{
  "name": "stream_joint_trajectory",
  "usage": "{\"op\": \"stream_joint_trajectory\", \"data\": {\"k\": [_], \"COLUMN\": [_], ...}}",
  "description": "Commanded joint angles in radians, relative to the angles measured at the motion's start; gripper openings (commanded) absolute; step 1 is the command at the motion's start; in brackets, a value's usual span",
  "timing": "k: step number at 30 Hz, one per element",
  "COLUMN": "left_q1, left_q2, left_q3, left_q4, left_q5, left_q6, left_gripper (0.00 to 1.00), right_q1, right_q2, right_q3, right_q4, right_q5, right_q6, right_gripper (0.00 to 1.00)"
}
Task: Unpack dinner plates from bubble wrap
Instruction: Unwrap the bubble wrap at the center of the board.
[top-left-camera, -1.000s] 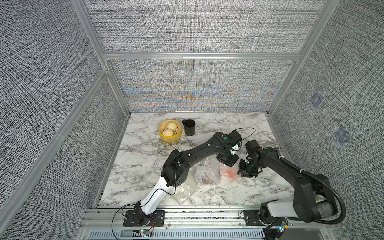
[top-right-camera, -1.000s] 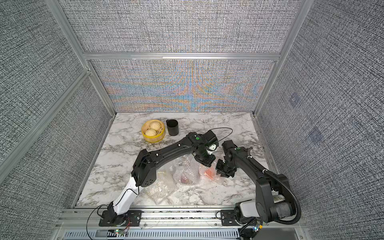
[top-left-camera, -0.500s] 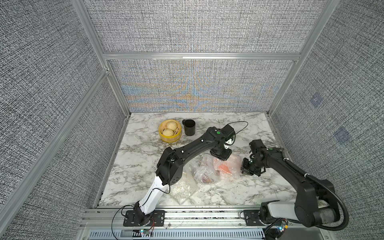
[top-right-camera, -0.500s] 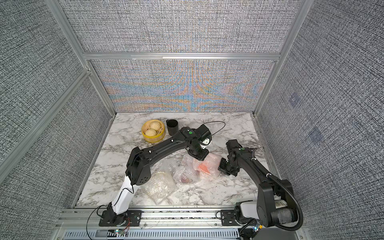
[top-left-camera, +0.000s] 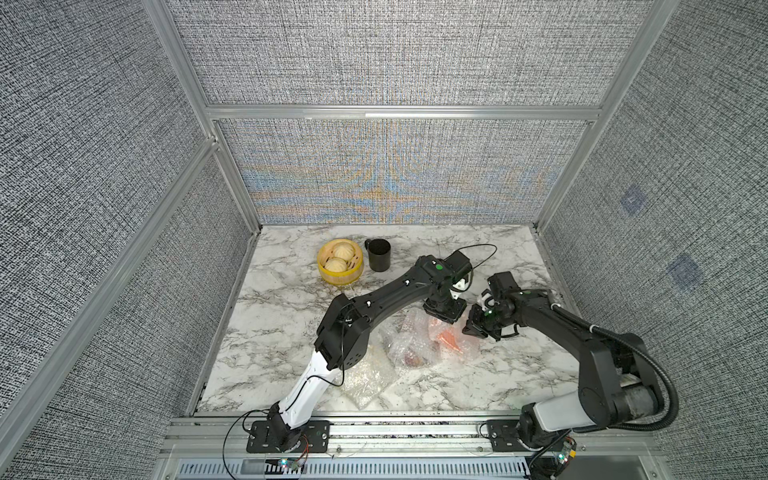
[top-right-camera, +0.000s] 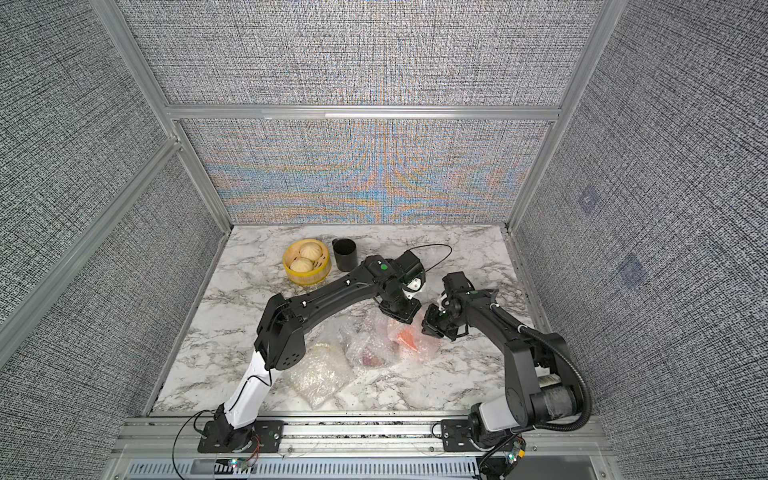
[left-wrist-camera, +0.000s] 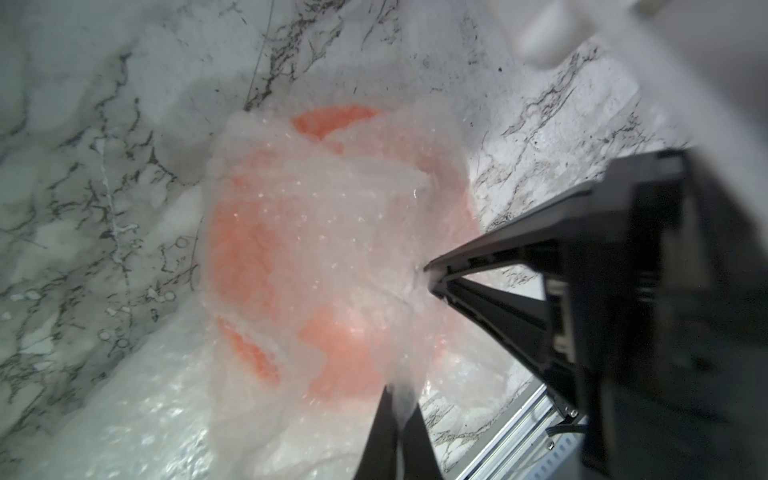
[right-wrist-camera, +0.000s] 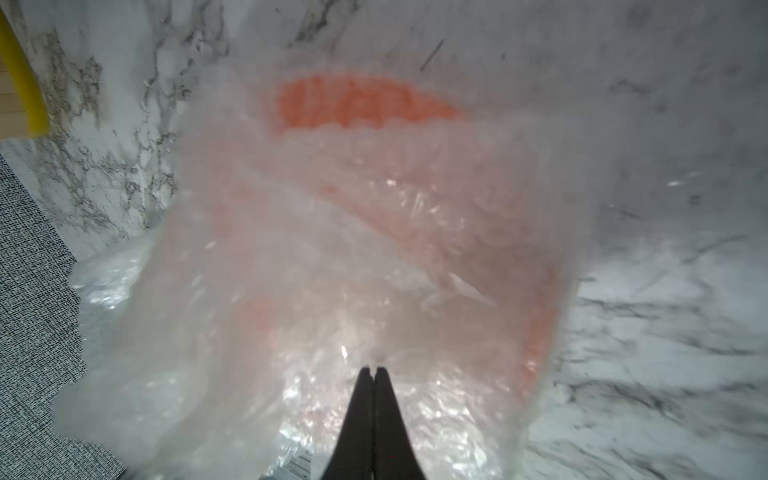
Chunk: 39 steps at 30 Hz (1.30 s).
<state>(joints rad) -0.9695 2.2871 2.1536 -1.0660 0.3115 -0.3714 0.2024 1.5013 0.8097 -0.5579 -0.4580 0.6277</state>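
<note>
An orange dinner plate (top-left-camera: 448, 337) (top-right-camera: 409, 338) lies on the marble, loosely covered by bubble wrap (left-wrist-camera: 332, 232) (right-wrist-camera: 332, 257). Its bare orange rim shows in the right wrist view (right-wrist-camera: 361, 104). My left gripper (top-left-camera: 444, 316) (left-wrist-camera: 401, 399) is shut on a pulled-up fold of that wrap. My right gripper (top-left-camera: 473, 329) (right-wrist-camera: 372, 370) is shut on the wrap's right edge, and also shows in the left wrist view (left-wrist-camera: 432, 274). A dark red plate (top-left-camera: 411, 355) sits in its own wrap just to the left. A third wrapped bundle (top-left-camera: 365, 380) lies near the front.
At the back left stands a yellow steamer basket (top-left-camera: 340, 262) with pale buns, and a black cup (top-left-camera: 378, 254) is beside it. The left arm stretches across the middle of the marble table (top-left-camera: 282, 324). Grey fabric walls enclose three sides.
The right gripper has shifted left to the orange bundle and closed on the wrap's edge. The left gripper kept its hold, moving back and then down again.
</note>
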Motion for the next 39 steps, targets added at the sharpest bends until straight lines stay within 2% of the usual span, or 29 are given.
{"op": "stream_joint_trajectory", "data": {"k": [1, 5, 8, 9, 10, 11, 13, 16, 20, 26, 29, 30, 31, 33, 34, 35, 39], "left_q1": [0.016, 0.044, 0.058, 0.058, 0.058, 0.056, 0.057, 0.054, 0.052, 0.041, 0.04, 0.04, 0.04, 0.041, 0.042, 0.046, 0.062], "left_q2": [-0.031, -0.085, -0.108, -0.113, -0.118, -0.12, -0.126, -0.13, -0.11, -0.022, 0.022, 0.033, 0.04, 0.042, 0.037, 0.032, -0.024], "left_q3": [-0.002, -0.065, -0.101, -0.113, -0.125, -0.136, -0.154, -0.152, -0.116, -0.012, 0.032, 0.043, 0.051, 0.055, 0.054, 0.052, 0.014], "left_q4": [0.026, 0.082, 0.09, 0.09, 0.094, 0.098, 0.105, 0.106, 0.089, 0.019, -0.019, -0.033, -0.049, -0.068, -0.075, -0.079, -0.078], "left_q5": [-0.046, -0.055, -0.054, -0.052, -0.045, -0.038, -0.03, -0.026, -0.03, -0.039, -0.054, -0.068, -0.088, -0.122, -0.132, -0.139, -0.169], "left_q6": [-0.032, -0.065, -0.075, -0.072, -0.072, -0.074, -0.077, -0.074, -0.051, -0.02, -0.005, -0.001, 0.004, 0.013, 0.015, 0.018, 0.01], "left_gripper": [0.0, 0.0, 0.0, 0.14, 0.32, 0.43, 0.6, 0.74, 0.81, 0.77, 0.69, 0.62, 0.49, 0.14, 0.03, 0.0, 0.0], "right_q1": [0.0, -0.011, -0.013, -0.012, -0.012, -0.012, -0.012, -0.011, -0.012, -0.009, 0.006, 0.014, 0.021, 0.031, 0.032, 0.031, 0.016], "right_q2": [0.034, 0.079, 0.059, 0.044, 0.023, 0.004, -0.051, -0.127, -0.178, -0.184, -0.158, -0.144, -0.128, -0.092, -0.071, -0.048, 0.029], "right_q3": [-0.04, -0.075, -0.085, -0.081, -0.07, -0.064, -0.035, 0.007, 0.044, 0.056, 0.067, 0.072, 0.075, 0.086, 0.087, 0.09, 0.078], "right_q4": [0.056, 0.052, 0.053, 0.052, 0.049, 0.041, 0.009, -0.062, -0.142, -0.176, -0.165, -0.157, -0.147, -0.125, -0.115, -0.104, -0.081], "right_q5": [-0.014, 0.003, -0.001, -0.005, -0.012, -0.019, -0.022, 0.0, 0.022, 0.028, 0.027, 0.027, 0.028, 0.031, 0.03, 0.03, 0.028], "right_q6": [0.017, 0.001, 0.002, 0.0, -0.002, -0.004, -0.02, -0.044, -0.068, -0.085, -0.079, -0.077, -0.074, -0.072, -0.07, -0.064, -0.055], "right_gripper": [0.04, 0.02, 0.02, 0.03, 0.05, 0.07, 0.15, 0.24, 0.3, 0.31, 0.31, 0.31, 0.3, 0.3, 0.29, 0.28, 0.27]}}
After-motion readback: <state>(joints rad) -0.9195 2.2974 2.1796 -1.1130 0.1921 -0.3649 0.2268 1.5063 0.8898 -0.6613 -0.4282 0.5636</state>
